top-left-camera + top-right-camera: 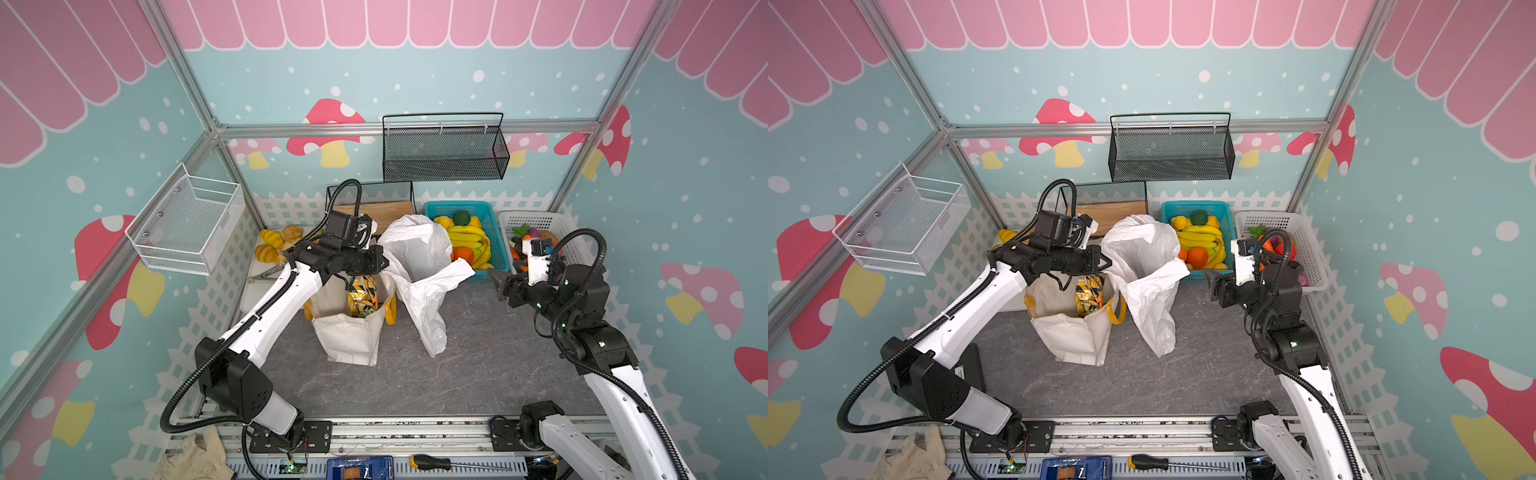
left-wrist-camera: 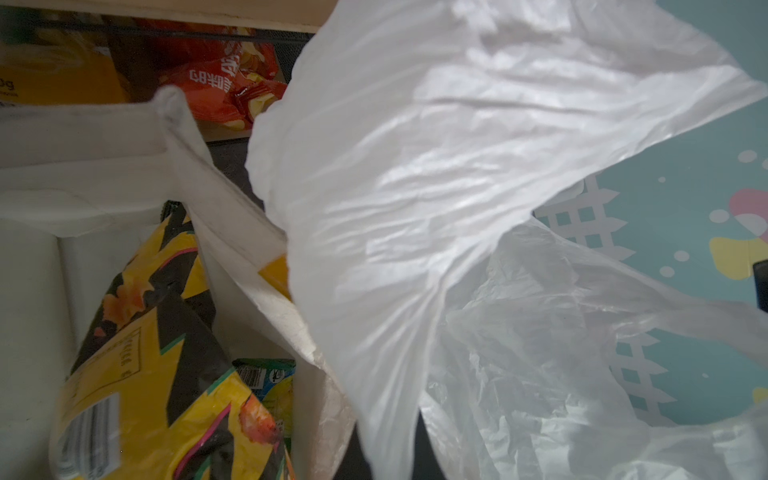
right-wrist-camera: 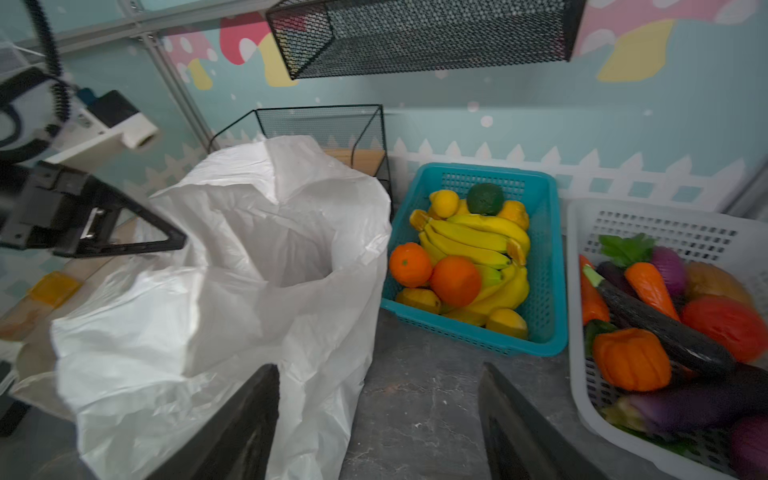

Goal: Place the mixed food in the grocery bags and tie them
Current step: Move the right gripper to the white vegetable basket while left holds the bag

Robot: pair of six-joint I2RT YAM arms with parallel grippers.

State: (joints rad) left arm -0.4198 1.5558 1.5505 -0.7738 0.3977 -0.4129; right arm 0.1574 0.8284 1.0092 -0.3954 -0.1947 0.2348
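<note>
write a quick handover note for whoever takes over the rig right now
Left gripper: shut, at the rim of the white plastic bag; whether it pinches the film is unclear.
Right gripper: open, empty, over the table beside that bag.
Done: gold-black packet and green packet sit in the canvas tote.
Left: orange pumpkin and eggplant lie in the white basket; the plastic bag shows nothing inside; neither bag is tied.

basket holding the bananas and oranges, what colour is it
Teal, a perforated plastic basket; the right wrist view shows it best.
</note>
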